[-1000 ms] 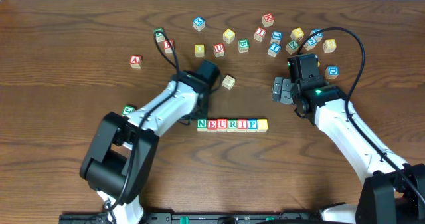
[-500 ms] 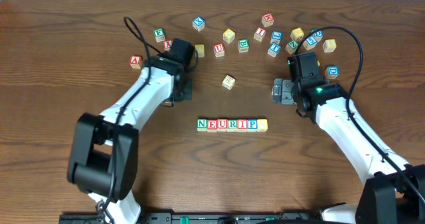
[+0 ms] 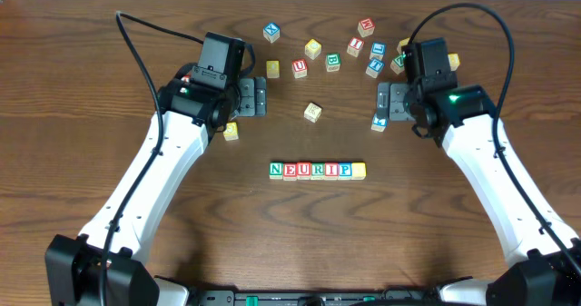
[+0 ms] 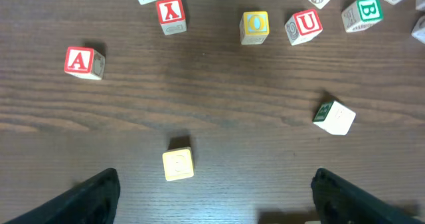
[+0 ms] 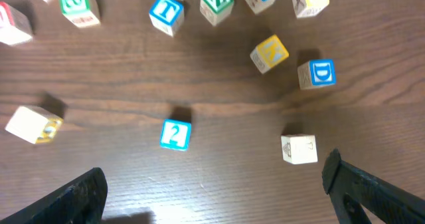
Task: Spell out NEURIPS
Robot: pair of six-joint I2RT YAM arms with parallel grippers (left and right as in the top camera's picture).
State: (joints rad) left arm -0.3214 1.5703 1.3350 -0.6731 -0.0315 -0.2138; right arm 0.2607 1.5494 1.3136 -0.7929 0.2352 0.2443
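The seven lettered cubes (image 3: 311, 170) lie in one straight row on the counter (image 3: 54, 161), side touching side. Seen from overhead they read left to right: green N (image 3: 276, 170), red E (image 3: 290, 170), red U (image 3: 304, 170), green R (image 3: 318, 170), red I (image 3: 331, 170), blue P (image 3: 345, 170), then a yellow end cube (image 3: 359, 170) whose letter I cannot read. The row sits near the front middle of the counter, between my two arms and well apart from both hands.

My left hand (image 3: 251, 97) hangs beyond the row's left end, released, fingers spread wide and grasping nothing. In its wrist camera a loose yellow cube (image 4: 178, 164) lies on the wood just ahead of the gap between my fingers, untouched. A red A cube (image 4: 83, 62) lies farther off to the left, and a tilted cube with a green face (image 4: 334, 115) to the right.

My right hand (image 3: 385, 106) hangs beyond the row's right end, likewise released and empty. In its wrist camera a blue-faced cube (image 5: 175, 134) and a pale cube (image 5: 299, 149) lie on the counter ahead of it, with a blue D cube (image 5: 317, 73) farther out among other scattered cubes.
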